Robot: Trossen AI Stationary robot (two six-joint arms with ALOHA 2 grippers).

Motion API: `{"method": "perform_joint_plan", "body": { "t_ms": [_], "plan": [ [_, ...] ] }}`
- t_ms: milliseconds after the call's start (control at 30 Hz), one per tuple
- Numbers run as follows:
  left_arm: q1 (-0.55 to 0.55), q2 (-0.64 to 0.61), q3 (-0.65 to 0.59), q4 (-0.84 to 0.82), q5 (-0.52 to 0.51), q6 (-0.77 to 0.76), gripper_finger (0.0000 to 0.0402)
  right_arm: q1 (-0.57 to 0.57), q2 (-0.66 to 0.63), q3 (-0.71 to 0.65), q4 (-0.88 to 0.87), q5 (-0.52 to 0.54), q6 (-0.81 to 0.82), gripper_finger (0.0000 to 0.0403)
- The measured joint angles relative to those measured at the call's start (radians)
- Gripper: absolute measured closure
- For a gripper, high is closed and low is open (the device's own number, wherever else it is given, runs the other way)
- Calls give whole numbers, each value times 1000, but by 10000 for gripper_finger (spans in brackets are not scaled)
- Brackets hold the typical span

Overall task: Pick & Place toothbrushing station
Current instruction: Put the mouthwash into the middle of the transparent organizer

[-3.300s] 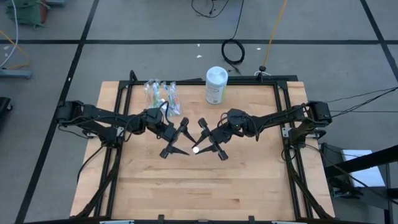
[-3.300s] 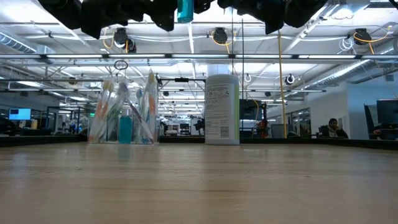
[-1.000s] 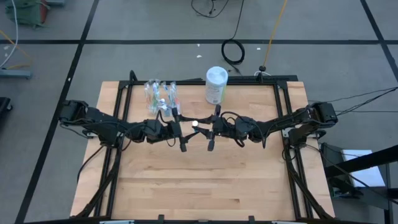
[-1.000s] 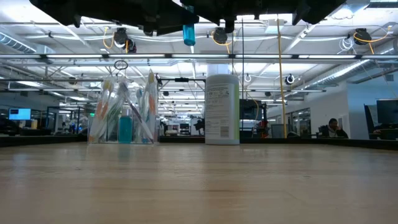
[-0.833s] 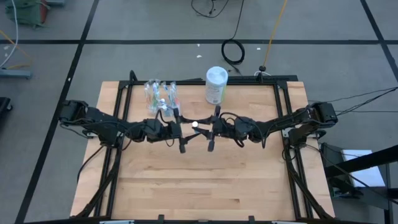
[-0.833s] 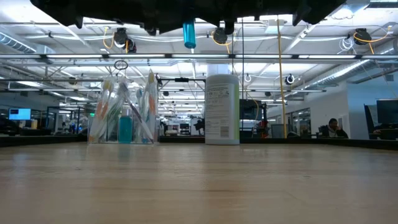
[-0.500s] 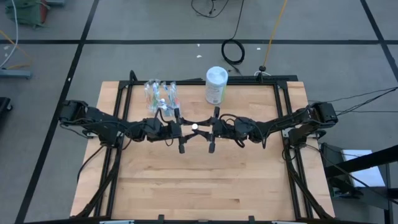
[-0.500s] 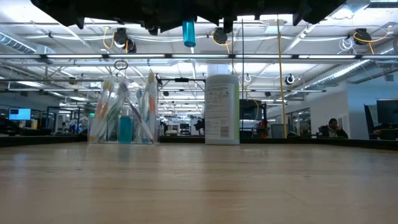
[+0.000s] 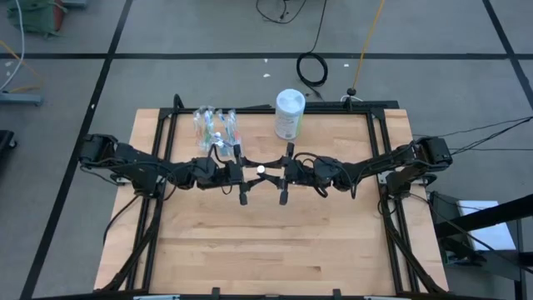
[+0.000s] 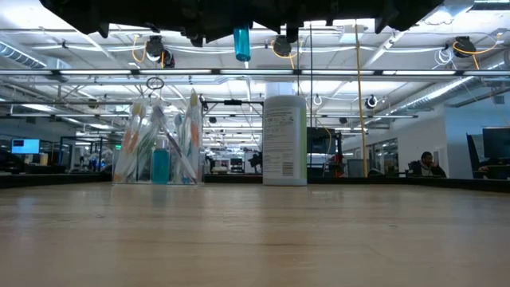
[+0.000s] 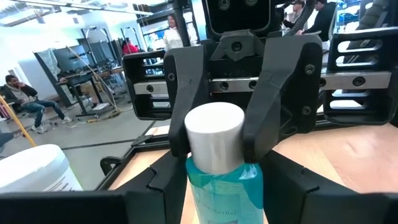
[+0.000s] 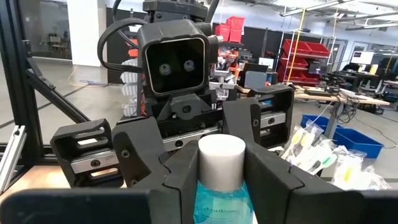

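Teal-blue and capped in white, a small tube (image 11: 219,169) hangs in the air above the middle of the wooden worktop (image 9: 275,242), gripped from both sides at once. The left gripper (image 9: 242,175) and the right gripper (image 9: 283,174) meet nose to nose over the tube; in the wrist views the left gripper's dark fingers (image 12: 272,168) press against the tube just below its cap, with the right gripper's fingers closing on the cap itself from the far side, so both sets of jaws are pinching the tube. From above, only the white cap shows as a pale dot between the two grippers. In the low view the tube's blue body points down from the dark arms high over the worktop, well clear of the wood. Towards the back left of the worktop stands a clear plastic cup (image 10: 156,152) crowded with slim toothbrushes (image 10: 191,131) in white, green and blue, with another teal tube inside it. To the right of the cup, near the back edge, a taller white canister (image 10: 284,140) with a pale label stands upright. Beyond the worktop a person (image 11: 23,101) sits in the room behind.
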Motion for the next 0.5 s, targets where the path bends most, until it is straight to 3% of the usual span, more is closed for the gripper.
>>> {"method": "perform_joint_plan", "body": {
  "t_ms": [500],
  "plan": [
    [27, 2, 0, -56, 8, -19, 251, -1, -1, 2, -14, -2, -42, 248]
  ]
}}
